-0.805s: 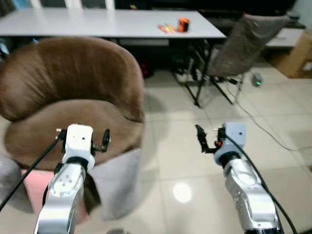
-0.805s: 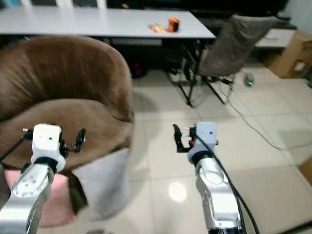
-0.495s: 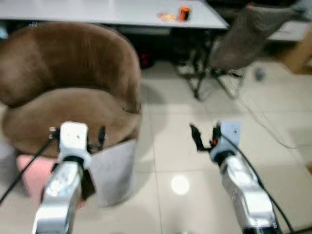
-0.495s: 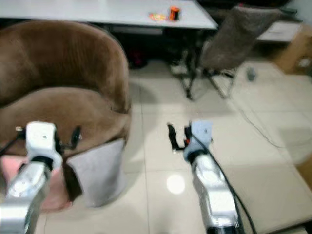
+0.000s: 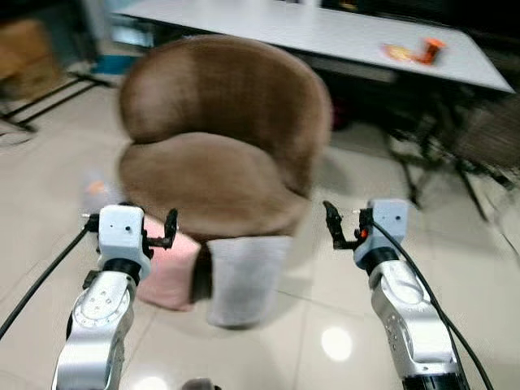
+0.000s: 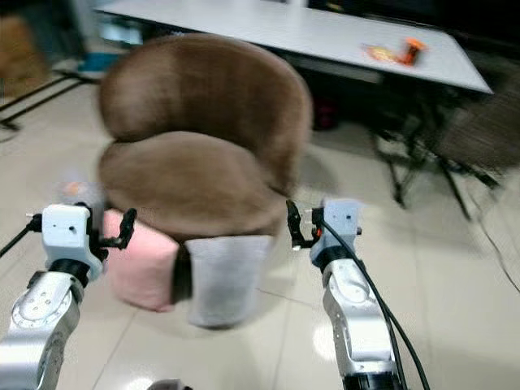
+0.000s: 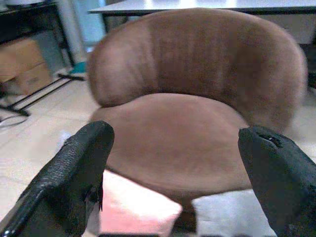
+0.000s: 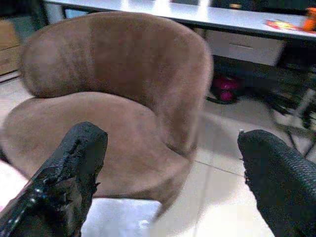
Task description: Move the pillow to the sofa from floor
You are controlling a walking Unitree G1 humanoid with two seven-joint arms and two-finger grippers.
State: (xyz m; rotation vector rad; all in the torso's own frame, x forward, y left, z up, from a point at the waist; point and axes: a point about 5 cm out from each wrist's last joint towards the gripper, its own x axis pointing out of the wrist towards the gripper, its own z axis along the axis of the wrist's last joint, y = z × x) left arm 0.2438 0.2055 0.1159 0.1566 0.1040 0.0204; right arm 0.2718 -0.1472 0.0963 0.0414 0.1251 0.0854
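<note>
A brown round sofa chair [image 5: 219, 154] stands on the tiled floor ahead of me. Two pillows lean against its front base on the floor: a pink pillow [image 5: 171, 268] on the left and a grey pillow [image 5: 244, 276] beside it. My left gripper [image 5: 130, 219] hovers open in front of the pink pillow, apart from it. My right gripper [image 5: 345, 223] is open too, held in the air just right of the sofa's front edge. In the left wrist view the pink pillow [image 7: 136, 207] lies low between the fingers [image 7: 74, 173]. The right wrist view faces the sofa seat [image 8: 98, 133].
A long white table [image 5: 325, 32] with small orange items [image 5: 426, 50] runs behind the sofa. A dark folding chair [image 5: 487, 138] stands at the right. Cardboard boxes [image 5: 28, 49] and a black frame sit at the far left. Bare tiles lie around my arms.
The whole view has swung left, so the sofa now sits near the middle and the pink pillow shows fully. Both grippers stay open in the same raised pose.
</note>
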